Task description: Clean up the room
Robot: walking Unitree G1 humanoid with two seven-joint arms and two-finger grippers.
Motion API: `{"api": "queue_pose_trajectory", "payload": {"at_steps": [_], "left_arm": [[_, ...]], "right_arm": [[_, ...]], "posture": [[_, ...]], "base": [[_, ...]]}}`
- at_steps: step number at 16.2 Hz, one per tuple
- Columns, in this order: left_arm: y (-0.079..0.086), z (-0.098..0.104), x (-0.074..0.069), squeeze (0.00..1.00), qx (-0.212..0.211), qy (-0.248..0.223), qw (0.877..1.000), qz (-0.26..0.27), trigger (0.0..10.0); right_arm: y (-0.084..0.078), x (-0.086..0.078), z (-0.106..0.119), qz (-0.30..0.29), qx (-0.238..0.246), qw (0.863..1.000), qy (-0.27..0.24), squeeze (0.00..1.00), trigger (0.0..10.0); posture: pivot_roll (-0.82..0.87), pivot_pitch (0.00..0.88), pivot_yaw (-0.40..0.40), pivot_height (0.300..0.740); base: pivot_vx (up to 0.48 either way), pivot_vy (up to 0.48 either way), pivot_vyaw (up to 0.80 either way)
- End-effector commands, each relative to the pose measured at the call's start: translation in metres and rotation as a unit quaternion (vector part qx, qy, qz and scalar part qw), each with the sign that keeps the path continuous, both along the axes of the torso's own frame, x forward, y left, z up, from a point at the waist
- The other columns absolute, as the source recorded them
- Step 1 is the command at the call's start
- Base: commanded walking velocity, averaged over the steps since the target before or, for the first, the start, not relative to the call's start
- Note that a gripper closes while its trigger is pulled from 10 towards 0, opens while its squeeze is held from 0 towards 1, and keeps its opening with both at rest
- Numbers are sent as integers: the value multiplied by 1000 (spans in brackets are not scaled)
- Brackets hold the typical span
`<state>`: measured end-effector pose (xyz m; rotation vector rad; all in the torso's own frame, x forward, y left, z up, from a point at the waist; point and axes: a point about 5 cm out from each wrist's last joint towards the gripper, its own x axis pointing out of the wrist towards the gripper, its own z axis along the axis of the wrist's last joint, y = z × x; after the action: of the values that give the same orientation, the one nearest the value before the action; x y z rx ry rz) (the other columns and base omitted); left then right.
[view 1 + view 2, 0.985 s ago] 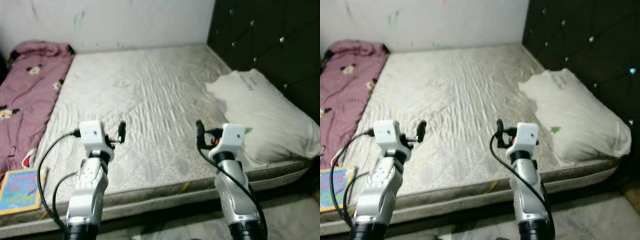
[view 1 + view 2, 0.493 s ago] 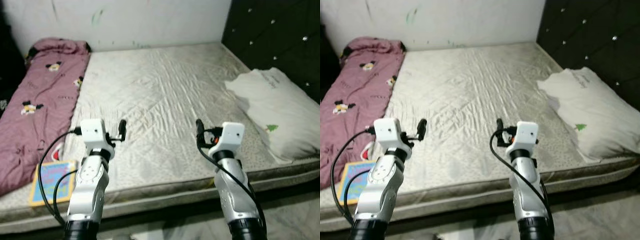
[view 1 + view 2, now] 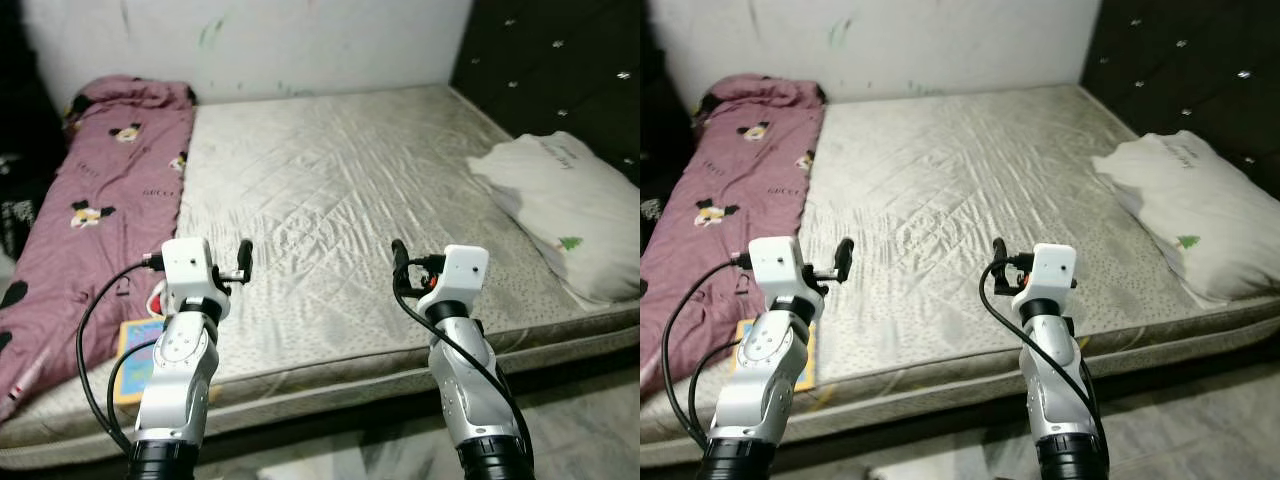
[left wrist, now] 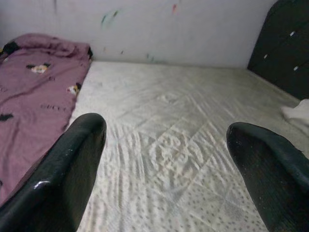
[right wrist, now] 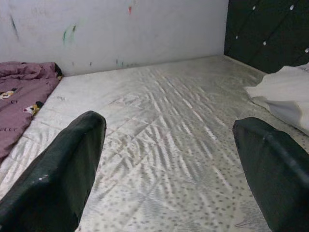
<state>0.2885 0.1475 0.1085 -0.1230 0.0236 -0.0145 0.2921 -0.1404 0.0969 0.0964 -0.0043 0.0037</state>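
Both grippers, left [image 3: 243, 262] and right [image 3: 398, 262], up over the mattress [image 3: 340, 190], fingers spread, holding nothing. Probably ready for the picture book [image 3: 137, 350] beside the pink blanket [image 3: 95, 210].

A wide bare mattress [image 3: 340, 190], pale grey with a quilted, wrinkled cover, takes up most of the room and runs back to a white wall [image 3: 300, 40] smudged with small green and red marks. Along one side stands a black tufted headboard [image 3: 560, 70] studded with shiny buttons, and at the near edge a strip of pale marbled floor [image 3: 570, 420] shows below the mattress. The light is dim and even, and the corner beyond the far end of the mattress falls into deep shadow.
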Motion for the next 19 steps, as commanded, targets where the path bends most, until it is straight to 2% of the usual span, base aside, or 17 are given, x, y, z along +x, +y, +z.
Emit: {"api": "queue_pose_trajectory", "payload": {"at_steps": [1,4,6,9,12,14,19], "left_arm": [[10,0,-1,0,5,0,1000,17,10000],[11,1,-1,0,2,-3,1000,23,10000],[11,4,-1,0,0,-13,1000,26,10000],[7,8,0,0,39,-27,999,14,10000],[7,9,-1,0,48,-30,998,14,10000],[9,9,-1,0,23,-29,999,13,10000],[6,11,-3,0,21,-40,999,-4,10000]], "right_arm": [[10,2,3,13,6,1000,-4,0,10000],[10,2,3,15,5,1000,-1,0,10000],[10,2,2,17,5,1000,0,0,10000],[11,3,1,19,4,1000,3,0,10000],[11,3,1,19,4,1000,4,0,10000],[11,4,2,20,4,1000,4,0,10000],[12,4,2,19,4,1000,5,0,10000]], "posture": [[12,0,11,740],[13,0,9,740],[15,0,8,740],[17,0,8,740],[18,0,7,740],[17,0,6,740],[17,0,9,740]], "base": [[0,480,0],[0,480,0],[0,0,0],[0,0,0],[0,0,0],[0,0,0],[55,0,0]]}}
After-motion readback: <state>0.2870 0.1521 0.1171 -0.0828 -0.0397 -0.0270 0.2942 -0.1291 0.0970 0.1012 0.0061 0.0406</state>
